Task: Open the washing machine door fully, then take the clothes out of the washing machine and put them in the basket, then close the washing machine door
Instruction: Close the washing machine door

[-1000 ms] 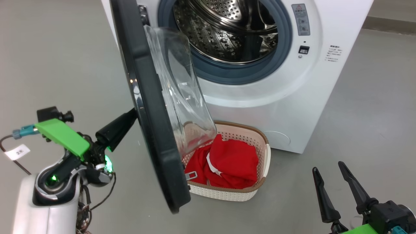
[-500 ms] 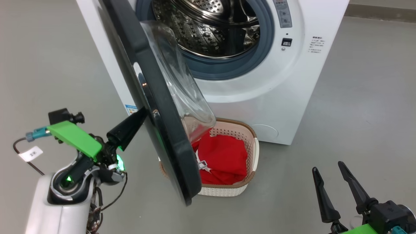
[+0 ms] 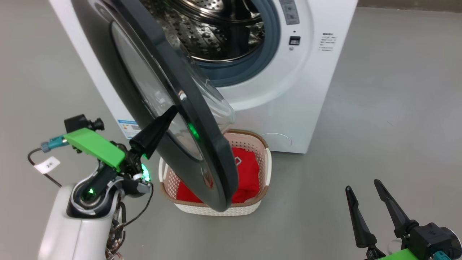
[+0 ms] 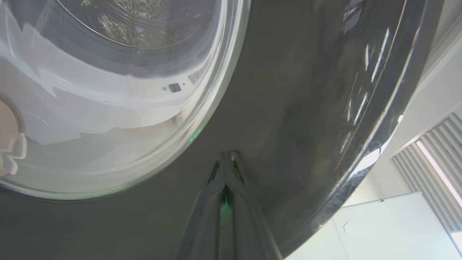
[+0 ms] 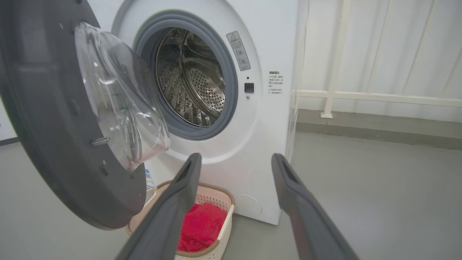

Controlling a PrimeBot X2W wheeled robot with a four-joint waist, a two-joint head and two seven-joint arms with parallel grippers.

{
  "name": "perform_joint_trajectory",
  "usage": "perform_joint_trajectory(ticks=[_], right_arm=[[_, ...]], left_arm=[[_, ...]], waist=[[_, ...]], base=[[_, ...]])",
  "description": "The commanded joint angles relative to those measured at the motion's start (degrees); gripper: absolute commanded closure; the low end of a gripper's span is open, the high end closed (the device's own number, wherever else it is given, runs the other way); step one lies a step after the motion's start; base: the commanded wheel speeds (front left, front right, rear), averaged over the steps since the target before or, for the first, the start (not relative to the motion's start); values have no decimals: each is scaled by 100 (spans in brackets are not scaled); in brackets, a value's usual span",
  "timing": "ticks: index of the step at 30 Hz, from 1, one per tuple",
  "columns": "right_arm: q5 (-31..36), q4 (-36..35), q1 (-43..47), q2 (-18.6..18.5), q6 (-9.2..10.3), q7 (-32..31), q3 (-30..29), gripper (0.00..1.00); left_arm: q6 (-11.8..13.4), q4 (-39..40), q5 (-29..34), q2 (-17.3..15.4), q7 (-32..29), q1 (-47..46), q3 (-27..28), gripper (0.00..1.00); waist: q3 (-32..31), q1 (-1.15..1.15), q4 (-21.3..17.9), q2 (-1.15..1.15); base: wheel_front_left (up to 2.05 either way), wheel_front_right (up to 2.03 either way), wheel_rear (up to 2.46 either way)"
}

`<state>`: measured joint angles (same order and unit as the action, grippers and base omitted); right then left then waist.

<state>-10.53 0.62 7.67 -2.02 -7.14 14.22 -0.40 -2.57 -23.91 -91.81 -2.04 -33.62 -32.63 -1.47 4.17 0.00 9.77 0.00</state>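
One white front-loading washing machine (image 3: 306, 90) stands on the grey floor (image 3: 379, 126), and it is the largest thing in the scene. Its round opening shows one perforated steel drum (image 3: 216, 29) ringed by one grey rubber gasket (image 3: 267, 47).

One washing machine door (image 3: 213, 162) hangs from the opening's left side in the head view. It is swung partway out, neither flat back nor shut. Its wide black rim and clear glass bowl lean over the basket. In the right wrist view the door (image 5: 43, 126) shows its inner face, with the bowl bulging toward the drum.

One cream perforated basket (image 3: 238, 208) with a brown rim sits on the floor just before the machine's foot. The door's lower edge partly hides it in the head view. The clothes (image 3: 249, 173) lie inside the basket as one bright red heap; how many garments make it up cannot be told.

There are two hands. The left hand (image 3: 172, 111) has its two dark fingers pressed together with nothing between them. Their joined tip rests against the door's outer face, on the black rim just beside the glass, as the left wrist view shows (image 4: 227, 155). The right hand (image 3: 362, 185) sits low at the right, well apart from door and basket. Its two fingers are spread wide and carry nothing (image 5: 236, 159).
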Motion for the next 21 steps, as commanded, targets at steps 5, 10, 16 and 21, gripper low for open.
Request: perform_joint_trajectory(ticks=[5, 10, 16, 21], right_arm=[[27, -103, -321, -86, -35, 63, 168, 0], [42, -101, -355, -86, -35, 64, 170, 0], [54, -112, -400, -86, -35, 64, 182, 0], [73, -112, -434, -86, -35, 57, 214, 0]], left_arm=[[-152, 2, -133, -84, 232, -433, 1, 100], [-207, -105, -209, -84, 427, -646, -116, 100], [-279, -278, -236, -84, 659, -902, -245, 100], [-338, -494, -215, -84, 836, -1142, -319, 100]], waist=[[66, 0, -304, 0], [126, 0, -465, 0], [221, 0, -632, 0], [296, 0, -769, 0]], base=[[0, 0, 0], [0, 0, 0], [0, 0, 0], [0, 0, 0]])
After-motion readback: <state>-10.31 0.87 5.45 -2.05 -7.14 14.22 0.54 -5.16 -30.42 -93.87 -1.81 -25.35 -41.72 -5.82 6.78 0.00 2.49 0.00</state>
